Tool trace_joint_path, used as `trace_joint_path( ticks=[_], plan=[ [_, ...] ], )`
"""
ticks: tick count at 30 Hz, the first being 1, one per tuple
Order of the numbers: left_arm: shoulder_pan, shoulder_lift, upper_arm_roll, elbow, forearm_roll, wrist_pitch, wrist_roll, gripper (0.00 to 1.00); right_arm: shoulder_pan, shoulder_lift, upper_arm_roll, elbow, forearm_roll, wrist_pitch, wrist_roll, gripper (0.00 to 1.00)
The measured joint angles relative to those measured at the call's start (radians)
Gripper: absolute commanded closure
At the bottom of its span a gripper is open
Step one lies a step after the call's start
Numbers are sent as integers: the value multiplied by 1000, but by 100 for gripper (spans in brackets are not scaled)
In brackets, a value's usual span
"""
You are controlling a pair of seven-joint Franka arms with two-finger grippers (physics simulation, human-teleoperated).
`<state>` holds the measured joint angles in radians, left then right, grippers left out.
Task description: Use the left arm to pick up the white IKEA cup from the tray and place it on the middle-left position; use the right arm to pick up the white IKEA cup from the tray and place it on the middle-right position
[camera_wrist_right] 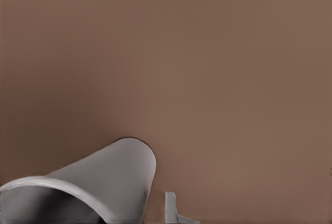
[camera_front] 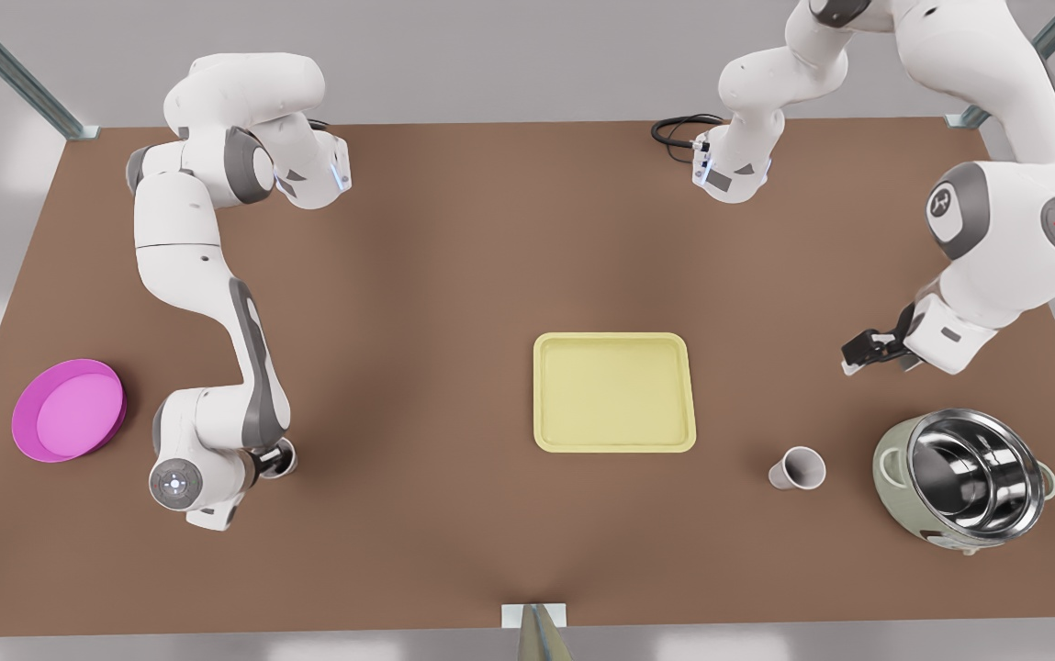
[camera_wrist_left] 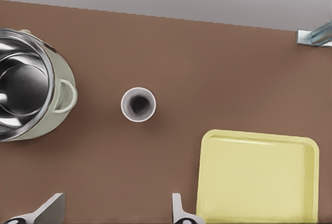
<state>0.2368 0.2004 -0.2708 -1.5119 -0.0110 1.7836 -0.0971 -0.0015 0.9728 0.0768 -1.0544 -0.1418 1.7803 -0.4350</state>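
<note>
— On the brown table [camera_front: 444,275], where do the cups stand?

— One white cup [camera_front: 798,468] stands upright on bare tabletop, between the pale yellow tray [camera_front: 614,341] and the steel pot [camera_front: 959,477], off toward the front view's right. It touches neither. The left wrist view looks straight down into this cup [camera_wrist_left: 138,104], with the pot [camera_wrist_left: 31,89] to one side and the tray's rim [camera_wrist_left: 259,133] to the other.

— And the left gripper?

— The left gripper [camera_front: 858,353] hangs above the table at the front view's right, apart from that cup. Its fingers [camera_wrist_left: 52,211] are spread wide and carry nothing.

— The other arm?

— The right gripper [camera_front: 274,459] is low at the front view's left, near the magenta bowl [camera_front: 68,408]. A second cup [camera_wrist_right: 88,187] sits right up against its camera, tilted, with one finger [camera_wrist_right: 172,208] just beside the wall. It does not look gripped, though the far finger is hidden behind the cup.

— Anything on the tray?

— Its yellow floor is bare.
</note>
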Motion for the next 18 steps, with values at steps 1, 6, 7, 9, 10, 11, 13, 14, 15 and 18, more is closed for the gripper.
trace_joint_path(
  ticks=[1,6,7,9,10,11,13,14,15,18],
  plan=[
    [0,2,0,1,-1,-8,5,0,0,0,0,0,0,0,-8,44],
    [-2,10,0,2,-2,-31,28,0,7,-23,0,1,1,-17,-39,44],
    [-2,10,0,2,-2,-34,32,0,14,-41,-2,2,1,-28,-44,44],
    [-2,11,0,2,-2,-38,39,0,21,-85,1,4,8,-59,-52,43],
    [-2,11,0,2,-2,-40,42,0,22,-106,5,4,12,-76,-55,43],
    [-2,11,0,2,-2,-41,45,0,26,-129,6,4,16,-92,-57,43],
    [-2,11,0,2,-2,-43,50,0,35,-159,8,5,21,-123,-62,40],
    [-2,11,0,2,-2,-44,53,0,38,-179,8,7,22,-140,-63,27],
    [-2,11,0,2,-2,-45,55,0,39,-205,8,9,23,-155,-65,6],
    [-1,11,0,2,-2,-46,61,0,34,-328,6,16,25,-201,-62,0]
  ],
)
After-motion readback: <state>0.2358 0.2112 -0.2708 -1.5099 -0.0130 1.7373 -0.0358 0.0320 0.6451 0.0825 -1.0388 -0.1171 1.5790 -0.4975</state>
